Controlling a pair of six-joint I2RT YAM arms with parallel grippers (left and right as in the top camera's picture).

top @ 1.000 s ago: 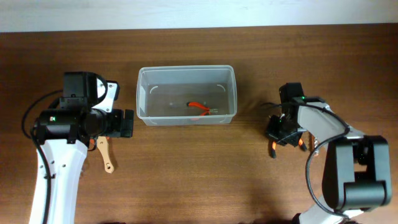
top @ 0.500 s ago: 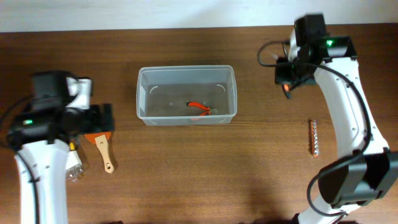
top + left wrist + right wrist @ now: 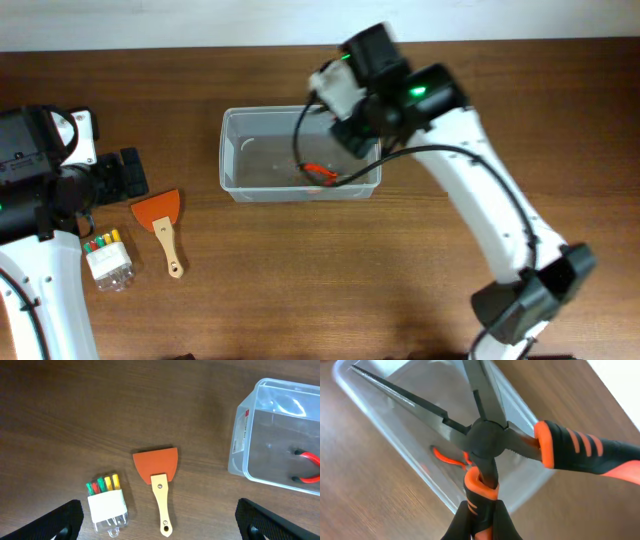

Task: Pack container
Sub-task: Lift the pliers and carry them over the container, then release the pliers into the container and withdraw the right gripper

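- The right claw (image 3: 480, 512), at the bottom centre of its wrist view, was clamped on one orange-and-black handle of the long-nose pliers (image 3: 485, 442); the pliers' tips were spread wide.
- Beneath the pliers lay the container (image 3: 405, 435), running from upper left to lower right, with a small orange-handled tool (image 3: 447, 457) inside.
- Overhead, the container sat at top centre, with the right arm reaching over its right half.
- The left claw (image 3: 128, 175), at the overhead view's left, was open and empty, its fingers (image 3: 60, 520) at the bottom corners of its wrist view.
- On the table (image 3: 75, 410) below it lay a scraper (image 3: 156, 465) at centre, with a bit case (image 3: 106, 502) near it to the lower left.
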